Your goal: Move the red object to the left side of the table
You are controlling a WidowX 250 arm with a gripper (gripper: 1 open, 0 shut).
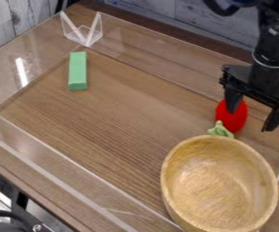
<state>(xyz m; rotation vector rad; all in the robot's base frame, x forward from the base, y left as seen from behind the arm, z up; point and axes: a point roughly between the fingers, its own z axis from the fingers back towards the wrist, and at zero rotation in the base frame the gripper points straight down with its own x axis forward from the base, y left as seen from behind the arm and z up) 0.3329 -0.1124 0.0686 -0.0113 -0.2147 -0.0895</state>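
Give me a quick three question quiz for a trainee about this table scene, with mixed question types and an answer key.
1. True or false: the pincer has already closed on the red object.
2. Multiple choice: what lies nearest the red object? A) the green block B) the wooden bowl C) the clear folded piece
3. Fill in: judged by the task, the red object sits on the ____ side of the table.

Key
1. False; the pincer stands open around it.
2. B
3. Right, so the move is not yet done.
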